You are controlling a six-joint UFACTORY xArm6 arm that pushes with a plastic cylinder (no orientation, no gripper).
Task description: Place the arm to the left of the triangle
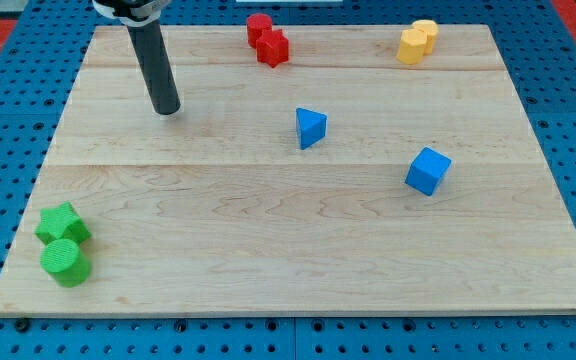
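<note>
Blue triangle [310,127] and cube [428,170], red blocks [267,40], yellow blocks [418,41], green blocks [64,244], pale striped wood board [268,240], dark rod [154,60].

Open path between rod and triangle

My tip [167,108] stood well to the view's left of the blue triangular block [310,127], with bare wooden desk [268,230] between them; the red blocks [267,40] sat nearer the view's top, off that line.
</note>
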